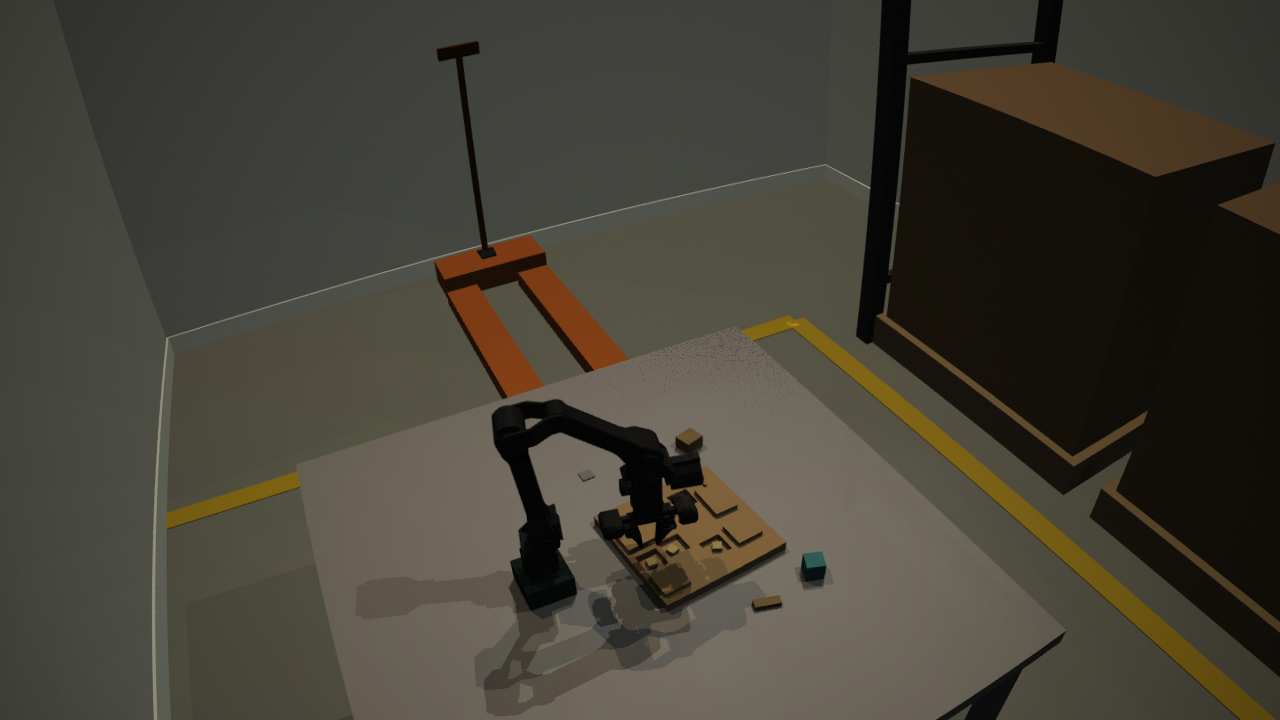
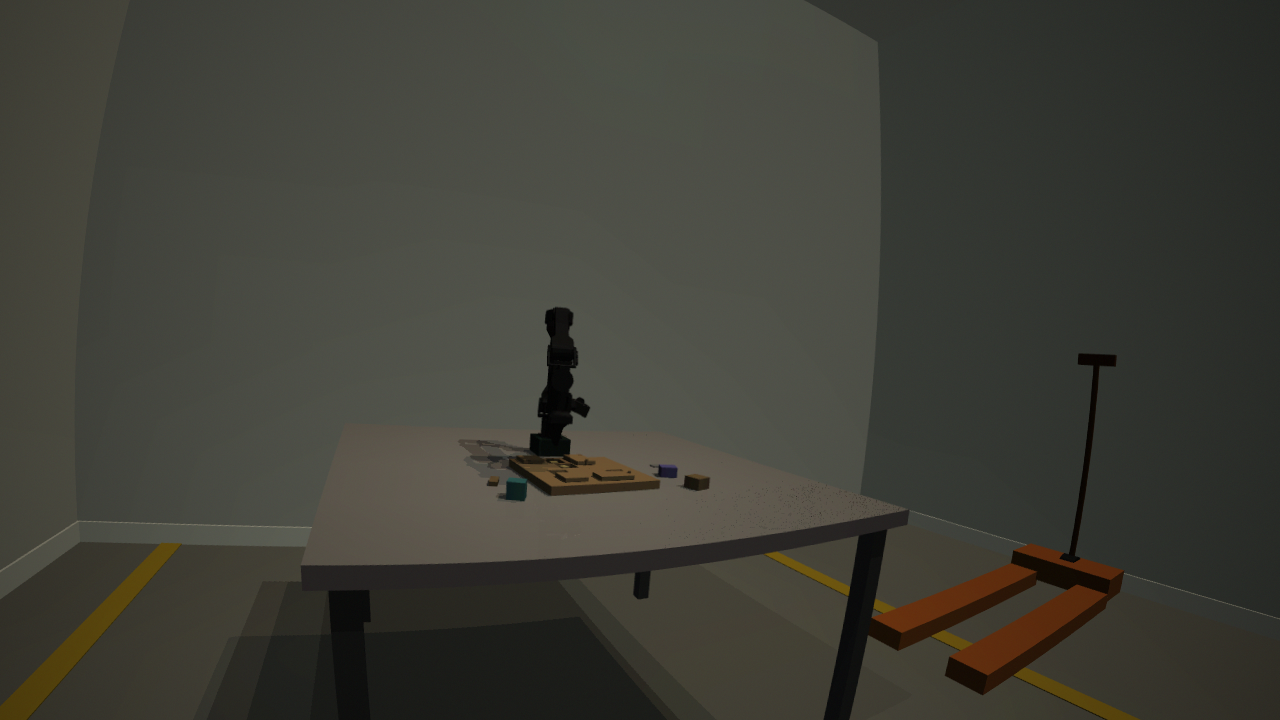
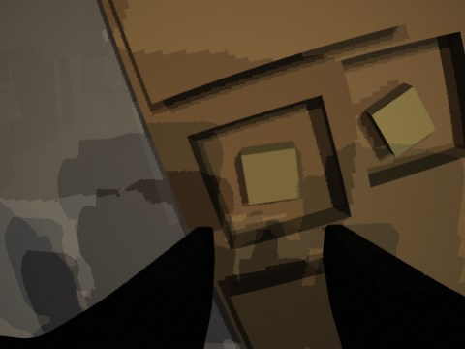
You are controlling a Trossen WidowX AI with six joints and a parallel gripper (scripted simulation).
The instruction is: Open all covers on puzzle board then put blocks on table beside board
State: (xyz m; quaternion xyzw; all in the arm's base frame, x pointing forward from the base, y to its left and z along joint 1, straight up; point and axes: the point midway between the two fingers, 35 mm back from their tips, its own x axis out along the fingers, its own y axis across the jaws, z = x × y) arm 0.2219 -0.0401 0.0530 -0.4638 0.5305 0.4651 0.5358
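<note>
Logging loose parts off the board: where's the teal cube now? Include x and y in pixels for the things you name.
On the table beside the puzzle board (image 1: 752, 541) (image 2: 604, 488): right of it in the top view, left of its near end in the exterior view. The teal cube (image 1: 813, 565) (image 2: 516, 488) has the small tan bar (image 1: 767, 602) (image 2: 493, 480) nearest.

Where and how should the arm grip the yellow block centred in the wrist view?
Probably from straight above, pinching the yellow block by its left and right sides as the wrist view shows them: its top looks square, those sides roughly face the fingers, and well walls surround it.
</note>
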